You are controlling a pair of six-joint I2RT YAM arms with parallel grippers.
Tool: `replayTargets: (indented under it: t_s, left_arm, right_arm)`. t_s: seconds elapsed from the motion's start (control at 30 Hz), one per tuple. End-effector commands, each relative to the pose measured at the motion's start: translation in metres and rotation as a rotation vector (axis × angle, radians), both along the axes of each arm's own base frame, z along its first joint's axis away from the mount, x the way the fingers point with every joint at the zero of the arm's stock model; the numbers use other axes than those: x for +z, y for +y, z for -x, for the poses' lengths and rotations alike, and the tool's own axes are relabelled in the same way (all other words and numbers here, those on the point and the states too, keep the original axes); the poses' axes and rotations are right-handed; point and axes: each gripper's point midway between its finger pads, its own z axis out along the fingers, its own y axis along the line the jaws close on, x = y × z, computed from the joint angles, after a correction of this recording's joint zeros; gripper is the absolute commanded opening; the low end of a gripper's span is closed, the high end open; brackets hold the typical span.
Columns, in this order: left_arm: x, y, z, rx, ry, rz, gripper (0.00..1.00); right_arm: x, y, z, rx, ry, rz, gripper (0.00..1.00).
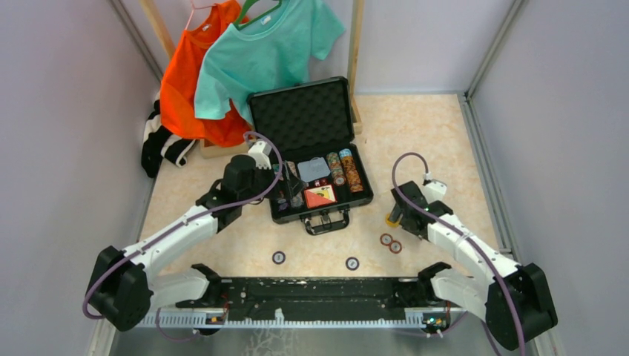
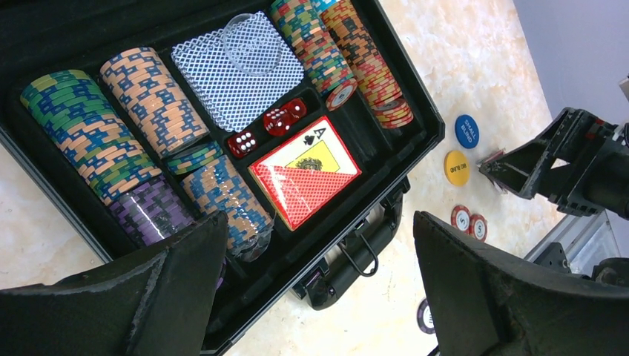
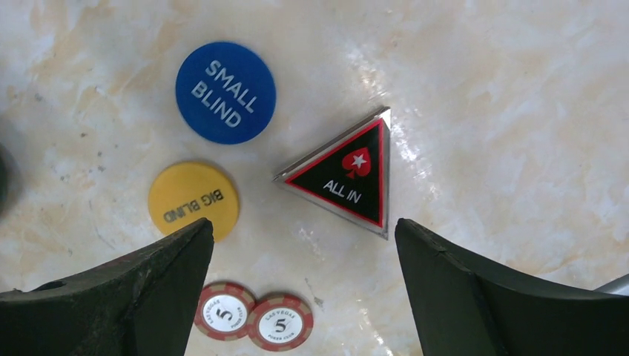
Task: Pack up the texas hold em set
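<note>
The black briefcase [image 1: 324,213] lies open with its foam-lined lid [image 1: 300,115] upright. Rows of multicoloured poker chips [image 2: 152,100], a red-orange card box [image 2: 304,172], a blue-patterned deck [image 2: 237,70] and red dice [image 2: 265,130] lie inside. My left gripper [image 2: 319,222] is open and empty above the case's front left. My right gripper [image 3: 304,226] is open and empty just above the table. Below it lie a blue button [image 3: 225,92], a yellow button [image 3: 193,200], a triangular "ALL IN" marker [image 3: 347,176] and two red chips [image 3: 252,317].
Two purple chips [image 1: 279,257] [image 1: 352,263] lie on the table in front of the case. A teal shirt [image 1: 267,52] and an orange shirt [image 1: 196,81] hang on a wooden rack behind it. A black and white cloth [image 1: 159,144] lies at the left wall.
</note>
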Motion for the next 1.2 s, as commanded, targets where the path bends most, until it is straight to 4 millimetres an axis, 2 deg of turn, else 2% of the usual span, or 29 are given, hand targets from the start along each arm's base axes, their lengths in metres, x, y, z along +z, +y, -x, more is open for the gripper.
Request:
replayTargets:
  t_s: [0.0,0.1,0.37,0.7,1.0,1.17]
  left_arm:
    - [0.007,-0.004,0.002,-0.026,-0.037,0.016,0.99]
    - [0.007,-0.003,0.002,-0.026,-0.04,0.016,0.99]
    - [0.006,-0.002,0.003,-0.027,-0.046,0.015,0.99]
    - [0.005,-0.002,0.002,-0.022,-0.045,0.01,0.99]
    - [0.004,-0.001,0.003,-0.023,-0.045,0.008,0.99]
    - [0.002,0.0,0.002,-0.017,-0.043,0.002,0.99]
  right_arm:
    - [0.006,-0.014,-0.013,-0.055,-0.045,0.019,0.92]
    - [0.005,-0.02,-0.018,-0.063,-0.039,0.035,0.9]
    - [-0.001,-0.014,-0.03,0.004,-0.029,-0.024,0.89]
    - [-0.021,-0.011,-0.019,-0.011,0.032,-0.046,0.86]
    - [-0.035,-0.003,-0.018,0.024,0.049,-0.081,0.86]
    - [-0.034,0.006,-0.023,0.035,0.04,-0.123,0.86]
